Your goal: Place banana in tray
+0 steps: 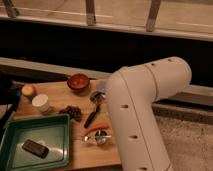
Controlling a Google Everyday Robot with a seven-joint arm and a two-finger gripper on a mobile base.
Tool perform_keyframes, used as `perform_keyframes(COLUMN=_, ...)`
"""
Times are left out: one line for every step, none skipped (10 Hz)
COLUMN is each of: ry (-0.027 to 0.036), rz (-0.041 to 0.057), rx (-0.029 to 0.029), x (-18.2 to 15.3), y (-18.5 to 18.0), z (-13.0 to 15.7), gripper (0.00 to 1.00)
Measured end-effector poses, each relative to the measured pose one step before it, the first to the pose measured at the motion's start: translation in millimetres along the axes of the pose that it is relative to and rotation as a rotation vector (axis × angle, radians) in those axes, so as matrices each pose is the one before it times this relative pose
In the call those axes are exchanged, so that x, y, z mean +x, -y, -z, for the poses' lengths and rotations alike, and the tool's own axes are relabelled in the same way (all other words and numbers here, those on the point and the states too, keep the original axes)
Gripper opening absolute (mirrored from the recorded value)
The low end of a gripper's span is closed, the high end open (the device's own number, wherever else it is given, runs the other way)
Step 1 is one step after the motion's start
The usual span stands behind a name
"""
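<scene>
The dark green tray (60, 124) sits at the near left of the wooden table. A dark brown flat object (35, 148) lies inside it. No banana shows; it is hidden or out of view. My white arm (142, 107) fills the right half of the view and covers the right part of the table. My gripper is out of view. A black-handled utensil (93, 114) and an orange carrot (96, 128) lie just left of the arm.
A reddish-brown bowl (78, 81), a white cup (40, 102), a small round orange fruit (28, 90) and a dark clump (74, 112) stand behind the tray. A metal item (98, 137) lies by the carrot. A dark shape (6, 95) is at the left edge.
</scene>
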Motion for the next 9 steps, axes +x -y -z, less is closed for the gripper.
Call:
perform_keyframes(ry=0.02412, rz=0.01647, rx=-0.02043, x=-1.67, y=-6.88, z=11.45, gripper=0.0)
perform_keyframes(ry=0.02178, rz=0.0255, rx=-0.01731, x=-0.38, y=-8.06, z=11.62, gripper=0.0)
perform_keyframes(ry=0.02015, rz=0.03014, rx=-0.01697, x=0.13, y=-9.29, z=12.64, gripper=0.0)
perform_keyframes(ry=0.02633, rz=0.04304, rx=-0.03333, x=-0.29, y=-15.69, z=18.98, gripper=0.0)
perform_keyframes(ry=0.01435, rz=0.02986, rx=-0.02801, x=0.32, y=-11.21, z=12.23, gripper=0.0)
perform_keyframes(ry=0.01375, rz=0.03167, rx=-0.03226, x=-0.34, y=-11.93, z=11.83, gripper=0.0)
perform_keyframes(ry=0.01251, rz=0.05363, rx=-0.0484, x=3.68, y=-19.78, z=15.27, gripper=0.0)
perform_keyframes(ry=0.00444, rz=0.04651, rx=-0.03462, x=4.15, y=-17.01, z=6.69, gripper=0.0)
perform_keyframes(ry=0.00045, rz=0.04917, rx=-0.03205, x=4.76, y=-17.13, z=4.82, gripper=0.0)
